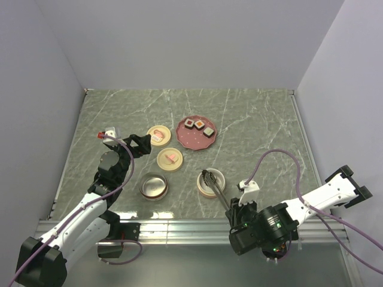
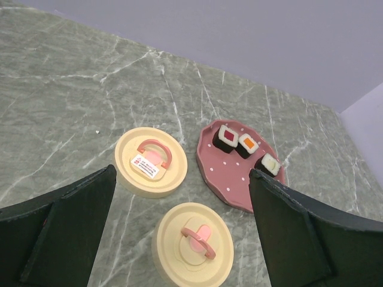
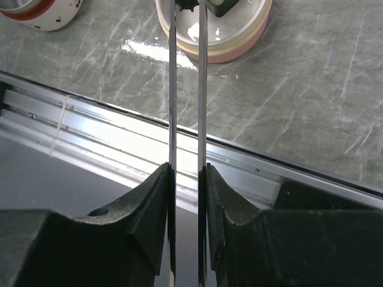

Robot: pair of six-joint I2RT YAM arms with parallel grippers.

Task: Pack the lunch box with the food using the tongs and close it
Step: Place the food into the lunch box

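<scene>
Three food cubes with dark sides sit on the pink plate; in the left wrist view the food cubes show red, orange and pale green tops. My right gripper is shut on the tongs, whose two thin arms stand a little apart and reach into the cream lunch box tier. A dark food piece lies in that cream tier, next to the tong tips. My left gripper hangs open above the two cream lids, holding nothing.
Two cream round lids with pink handles lie left of the pink plate. A metal-lined bowl tier stands left of the cream tier. A metal rail runs along the table's near edge.
</scene>
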